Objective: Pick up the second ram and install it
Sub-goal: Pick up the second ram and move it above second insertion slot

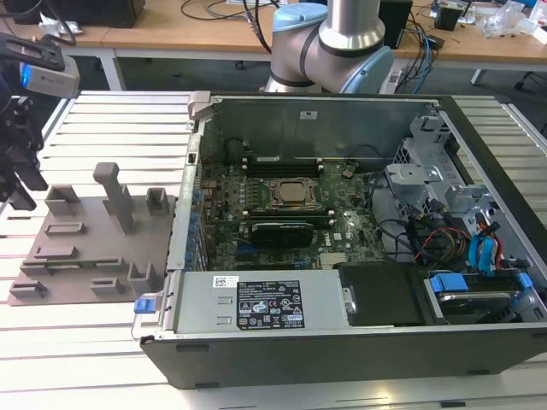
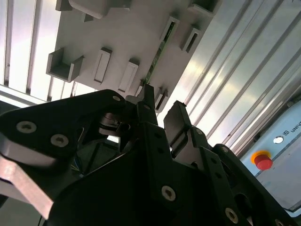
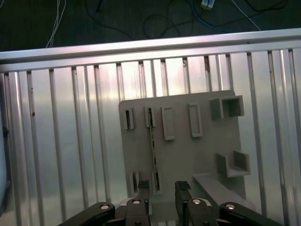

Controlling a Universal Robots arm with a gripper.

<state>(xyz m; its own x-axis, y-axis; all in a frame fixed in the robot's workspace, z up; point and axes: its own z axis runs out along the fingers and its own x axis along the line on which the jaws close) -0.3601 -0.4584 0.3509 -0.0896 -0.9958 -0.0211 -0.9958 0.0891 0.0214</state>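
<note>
Second ram (image 3: 153, 150) on edge in grey holder (image 3: 183, 160), slatted metal table (image 3: 70, 141)

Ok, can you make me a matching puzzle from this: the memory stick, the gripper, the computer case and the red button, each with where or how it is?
Things: 1 second ram; 2 gripper; 3 computer case; 4 red button.
States: A open, motherboard showing; B on a pale panel beside the ribbed table; C on edge in the grey holder plate; D open, empty, over the plate.
Pairs: 1-C; 2-D; 3-A; 4-B.
</note>
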